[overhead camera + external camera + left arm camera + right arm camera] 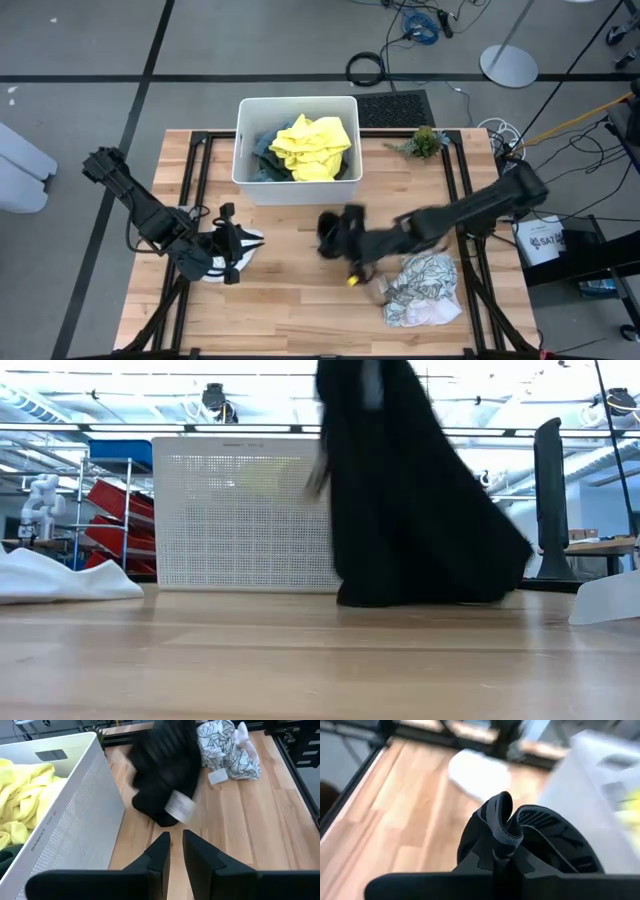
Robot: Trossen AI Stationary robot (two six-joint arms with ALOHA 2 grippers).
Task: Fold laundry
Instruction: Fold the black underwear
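nearest the low camera: bare wooden table (300, 660). just behind it, hanging from above and blocking most of the middle view, a black garment (410, 490), its hem brushing the boards. pinched in the closed fingers of the right gripper (335, 232), over the table's middle, in front of the tub. beside it to the right on the table, a crumpled grey-white cloth with dark line pattern (422, 288). at the left, flat on the wood, a small white cloth (60, 580), with the left gripper (175, 851) over it, fingers nearly together with a narrow gap, holding nothing. farther back, a white perforated tub (246, 140), holding a bright yellow garment (312, 146) heaped on darker cloth. to the right of the tub, at the far edge, a small green plant (425, 142). past the table, grey floor with cables (420, 25).
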